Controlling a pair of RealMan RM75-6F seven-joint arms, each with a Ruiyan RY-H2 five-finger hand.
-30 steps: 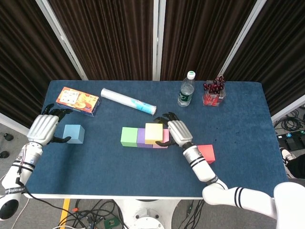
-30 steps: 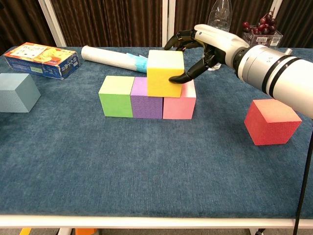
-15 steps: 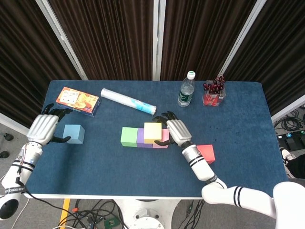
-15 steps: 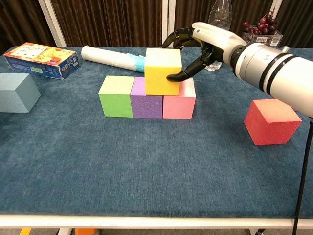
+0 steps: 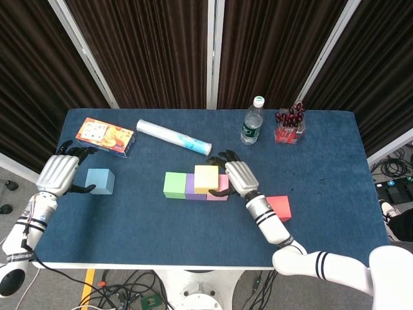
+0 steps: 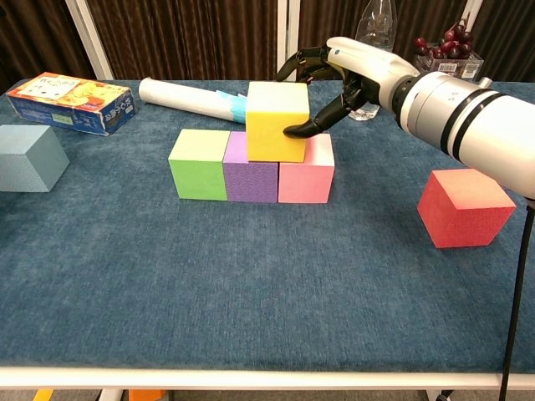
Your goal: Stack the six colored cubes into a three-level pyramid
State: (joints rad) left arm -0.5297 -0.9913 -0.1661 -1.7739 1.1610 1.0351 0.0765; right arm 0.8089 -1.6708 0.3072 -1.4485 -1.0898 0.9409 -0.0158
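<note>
Matte, sharp-edged foam-like cubes sit on the blue felt-covered desk (image 6: 251,276). A green cube (image 6: 198,164), purple cube (image 6: 249,170) and pink cube (image 6: 307,170) form a touching row. Atop the purple-pink seam rests the yellow cube (image 6: 277,120), held by the right hand (image 6: 334,71) at its right side. Right of the row lies the red cube (image 6: 464,206); far left, the blue cube (image 5: 100,181) beside the half-curled, empty left hand (image 5: 61,173).

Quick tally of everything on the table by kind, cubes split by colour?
Green cube: 1
Purple cube: 1
Pink cube: 1
Yellow cube: 1
Blue cube: 1
Red cube: 1
Printed box: 1
Rolled tube: 1
Water bottle: 1
Clear container: 1
Total: 10
</note>
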